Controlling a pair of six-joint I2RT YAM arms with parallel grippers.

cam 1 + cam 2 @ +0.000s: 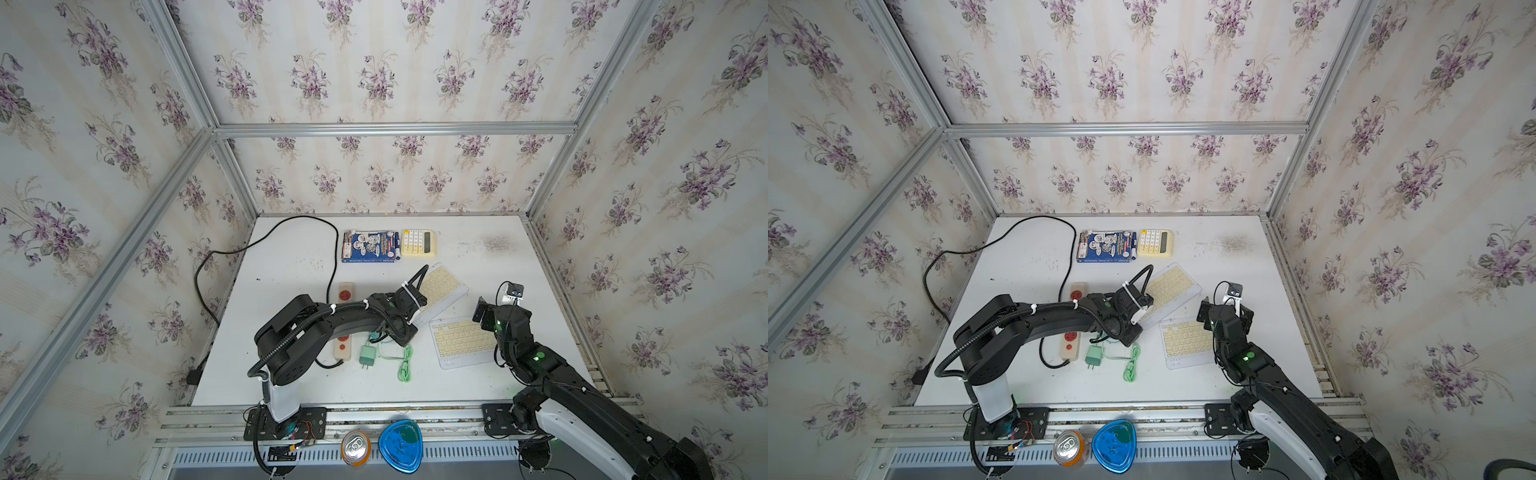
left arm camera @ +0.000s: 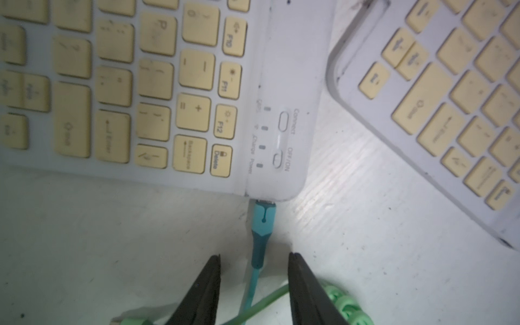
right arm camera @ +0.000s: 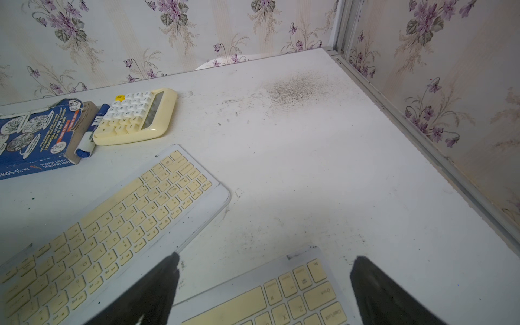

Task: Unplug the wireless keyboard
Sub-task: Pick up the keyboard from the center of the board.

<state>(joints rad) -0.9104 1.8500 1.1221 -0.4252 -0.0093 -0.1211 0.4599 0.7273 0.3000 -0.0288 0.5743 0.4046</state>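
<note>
On the front rail stand 2 containers: a drink can [image 1: 356, 446], top up, and just beside it a blue container [image 1: 401, 445] with its lid on. What either holds cannot be seen.

On the white table [image 1: 291, 266], a green charger [image 1: 368, 356] lies flat with its prongs toward the front, and a coiled green cable [image 1: 405, 365] lies beside it. A beige power strip [image 1: 343, 348] runs partly under the left arm.

Beyond these are 2 white keyboards with cream keys. The near keyboard [image 1: 461, 343] lies under the right gripper [image 3: 266, 261], whose jaws are spread wide above its corner and hold nothing.

The wireless keyboard [image 1: 442, 286] lies tilted just behind, with a teal plug [image 2: 263, 216] seated in its edge by the OFF/ON switch. The left gripper [image 2: 254, 257] is partly open. Its 2 fingers straddle the plug's tail end, with a gap on each side, so it grips nothing.

Against the back wall lie a blue book [image 1: 368, 247], a marker [image 1: 397, 246] and a cream calculator [image 1: 417, 242], side by side.
</note>
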